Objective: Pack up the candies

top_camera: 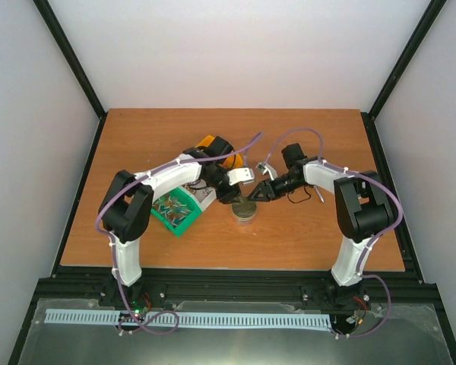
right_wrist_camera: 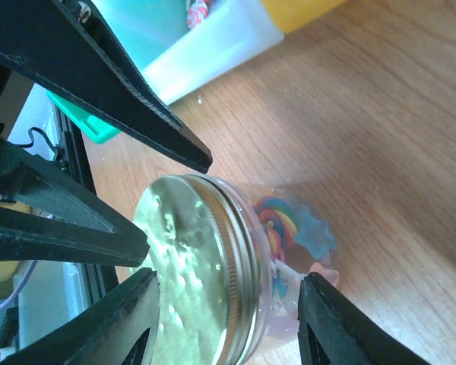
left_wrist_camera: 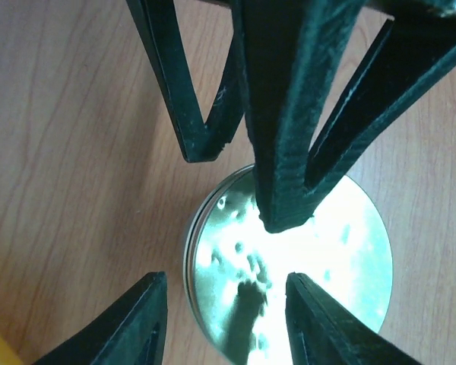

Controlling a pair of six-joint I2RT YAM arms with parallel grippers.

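Nearest the left wrist lens, the left end effector [left_wrist_camera: 225,293] hung released, jaws parted above a round metal lid [left_wrist_camera: 289,266]. The right end effector [left_wrist_camera: 243,190] crowded in opposite, also parted, with 1 fingertip over that lid. From the right wrist, its jaws straddled a clear jar [right_wrist_camera: 289,255] wearing the lid, and the candies [right_wrist_camera: 277,224] sat inside. With 2 tools so close, I judged they might collide or tip the jar. Overhead, a green bin [top_camera: 175,214], white bin [top_camera: 206,199] and orange bin [top_camera: 207,141] lay just beside the jar on the desk [top_camera: 311,243], hemming the left arm's side.
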